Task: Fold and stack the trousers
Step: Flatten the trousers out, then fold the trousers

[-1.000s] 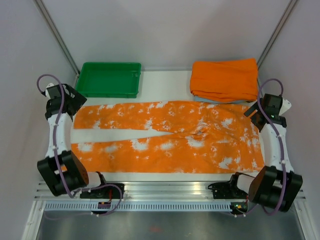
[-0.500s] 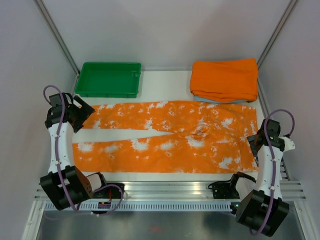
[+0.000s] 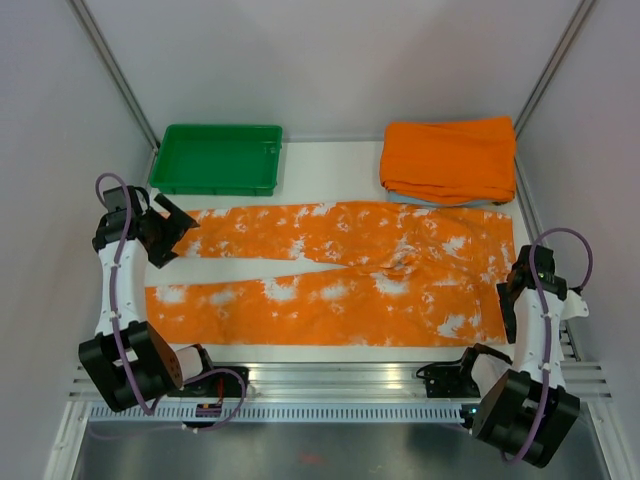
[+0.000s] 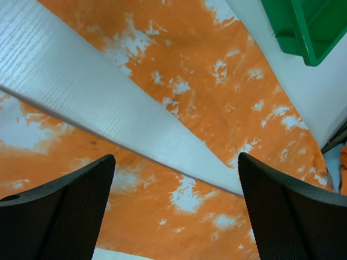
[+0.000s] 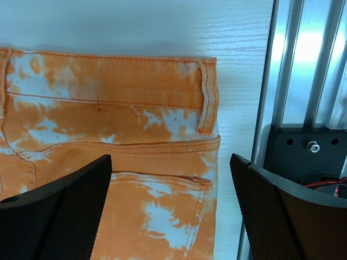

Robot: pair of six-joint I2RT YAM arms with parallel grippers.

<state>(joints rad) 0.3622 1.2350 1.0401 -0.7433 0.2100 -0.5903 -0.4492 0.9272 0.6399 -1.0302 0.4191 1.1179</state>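
Hovering wide open, our left gripper (image 3: 171, 232) at nine o'clock and right gripper (image 3: 508, 289) at three o'clock bracket the trousers (image 3: 340, 275) we see spread flat.

Orange trousers (image 3: 340, 275) with white blotches; green tray (image 3: 217, 160); plain orange cloth (image 3: 448, 158).

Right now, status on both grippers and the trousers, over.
Left gripper open at the leg ends. Right gripper open above the waistband corner. Trousers flat, unfolded, legs splayed. Nothing lying on them.
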